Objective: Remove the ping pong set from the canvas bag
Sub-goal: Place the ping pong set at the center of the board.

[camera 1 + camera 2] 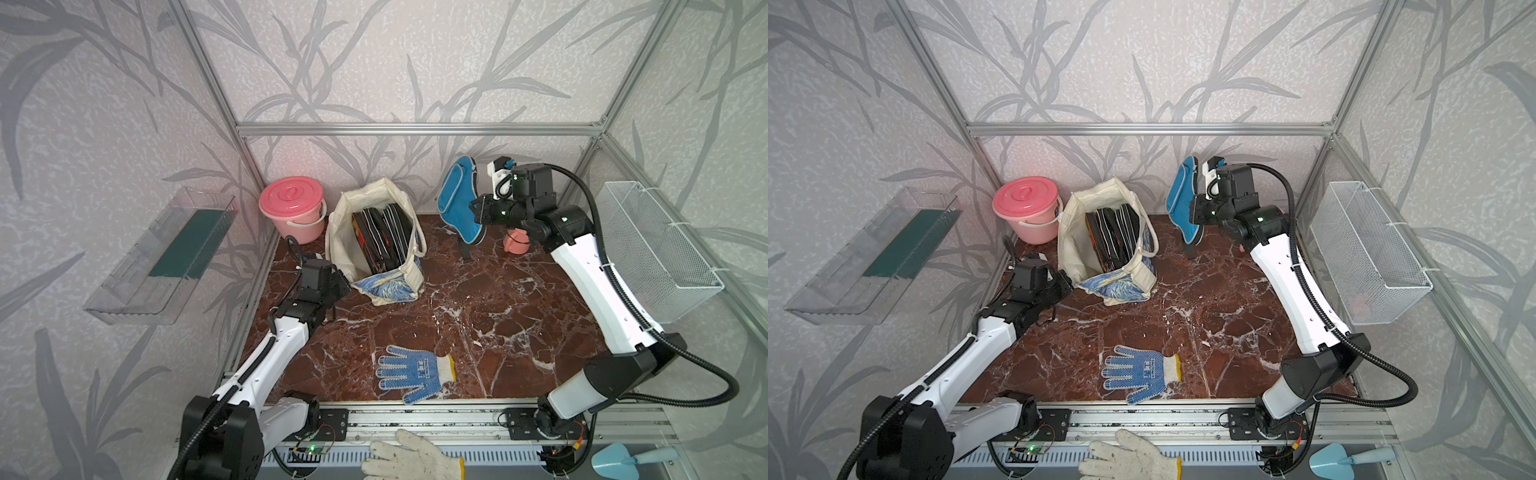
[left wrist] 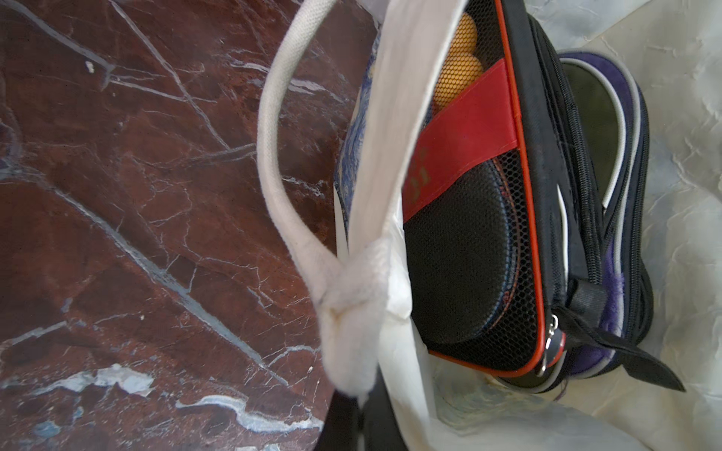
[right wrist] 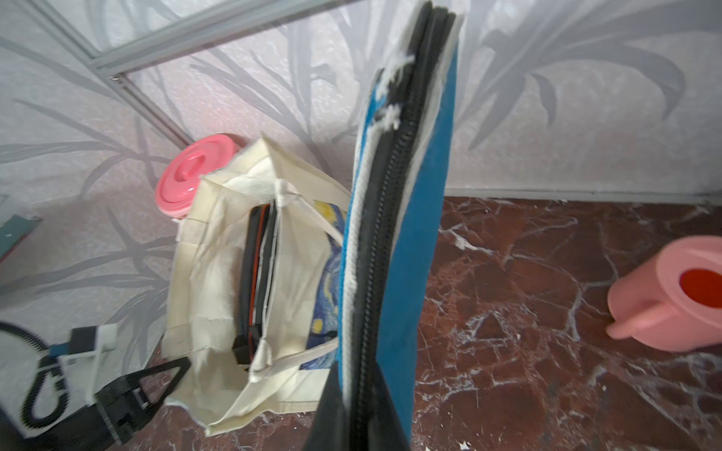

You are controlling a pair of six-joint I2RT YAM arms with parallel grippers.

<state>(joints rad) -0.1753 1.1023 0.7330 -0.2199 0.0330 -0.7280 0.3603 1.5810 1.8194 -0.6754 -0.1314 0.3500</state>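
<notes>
Blue case [image 3: 422, 234], held by right end effector [image 3: 351, 408], partly hides canvas bag [image 3: 218, 242].

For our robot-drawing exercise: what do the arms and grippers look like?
The left arm and right arm have white tapered shells with black joints. A black ribbed cable runs along each. The left gripper and right gripper are black; green lights glow near the right wrist.
</notes>
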